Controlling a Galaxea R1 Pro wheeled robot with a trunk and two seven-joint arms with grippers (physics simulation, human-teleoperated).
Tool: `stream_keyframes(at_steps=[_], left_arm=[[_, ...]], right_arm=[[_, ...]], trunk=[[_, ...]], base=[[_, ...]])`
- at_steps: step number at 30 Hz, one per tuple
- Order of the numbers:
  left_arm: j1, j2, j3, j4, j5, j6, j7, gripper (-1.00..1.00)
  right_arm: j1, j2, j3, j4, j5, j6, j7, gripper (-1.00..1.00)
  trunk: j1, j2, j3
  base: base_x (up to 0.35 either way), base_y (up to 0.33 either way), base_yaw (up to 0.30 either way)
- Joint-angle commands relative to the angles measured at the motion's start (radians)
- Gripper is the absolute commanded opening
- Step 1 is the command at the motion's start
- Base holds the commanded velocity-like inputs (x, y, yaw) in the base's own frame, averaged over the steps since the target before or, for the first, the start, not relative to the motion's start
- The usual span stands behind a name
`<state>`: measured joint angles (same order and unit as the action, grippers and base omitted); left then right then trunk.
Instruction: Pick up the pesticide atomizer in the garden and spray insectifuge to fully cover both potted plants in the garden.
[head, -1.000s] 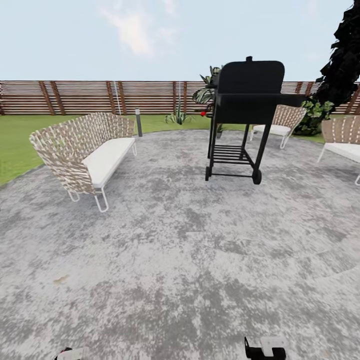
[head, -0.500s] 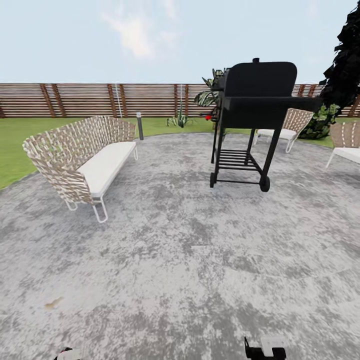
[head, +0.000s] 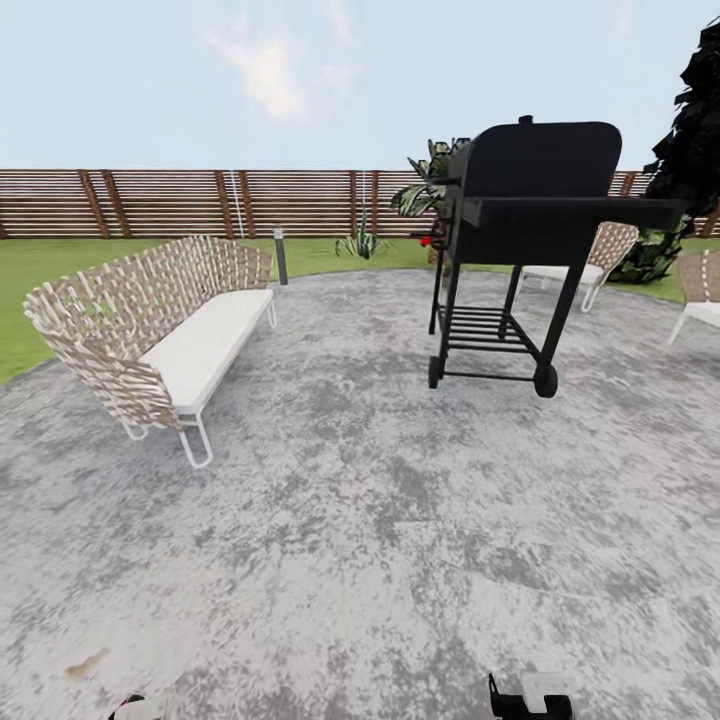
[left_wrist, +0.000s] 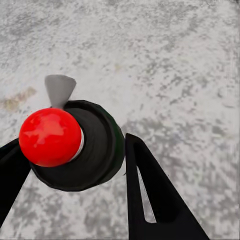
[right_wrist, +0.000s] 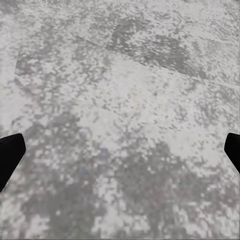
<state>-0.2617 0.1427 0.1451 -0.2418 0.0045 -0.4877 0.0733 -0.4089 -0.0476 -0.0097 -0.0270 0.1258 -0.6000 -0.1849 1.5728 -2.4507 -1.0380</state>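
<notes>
My left claw (left_wrist: 75, 165) is gripping the pesticide atomizer (left_wrist: 70, 145), fingers pressing its dark, red-capped body over the grey patio (head: 360, 520). My right claw (right_wrist: 120, 150) is hanging wide open, holding nothing.

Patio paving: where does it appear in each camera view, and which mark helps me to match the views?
Head view: the patio runs from the bench and grill down to the bottom edge.
Left wrist view: it lies behind the red-topped atomizer held in the left gripper.
Right wrist view: it lies beyond the open right gripper.
Shared landmark: the yellowish stain links the head and left wrist views.
</notes>
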Motion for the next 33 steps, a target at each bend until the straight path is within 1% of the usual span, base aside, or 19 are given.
stream_keyframes(at_steps=[1, 8, 18, 23, 33], left_arm=[[-0.001, 0.000, -0.001, 0.001, 0.000, -0.003, 0.003, -1.00], [-0.001, 0.000, -0.001, 0.001, 0.000, -0.003, 0.003, -1.00], [-0.001, 0.000, -0.001, 0.001, 0.000, -0.003, 0.002, -1.00], [-0.001, 0.000, -0.001, 0.001, 0.000, -0.003, 0.002, -1.00], [-0.001, 0.000, -0.001, 0.001, 0.000, -0.003, 0.002, -1.00]], right_arm=[[-0.001, 0.000, -0.001, 0.001, 0.011, -0.001, -0.008, 1.00], [-0.001, 0.000, -0.001, 0.001, 0.011, -0.001, -0.008, 1.00], [-0.001, 0.000, -0.001, 0.001, 0.011, -0.001, -0.008, 1.00], [-0.001, 0.000, -0.001, 0.001, 0.011, -0.001, -0.008, 1.00], [-0.001, -0.001, -0.001, 0.001, 0.011, -0.001, -0.008, 1.00]], trunk=[[0.000, 0.000, -0.001], [0.000, 0.000, 0.000], [0.000, 0.000, 0.014], [0.000, 0.000, 0.020], [0.000, 0.000, 0.021]], base=[[0.339, 0.106, 0.000], [0.338, 0.121, 0.000], [0.338, 0.121, 0.000], [0.338, 0.025, 0.000], [0.338, 0.001, 0.000]])
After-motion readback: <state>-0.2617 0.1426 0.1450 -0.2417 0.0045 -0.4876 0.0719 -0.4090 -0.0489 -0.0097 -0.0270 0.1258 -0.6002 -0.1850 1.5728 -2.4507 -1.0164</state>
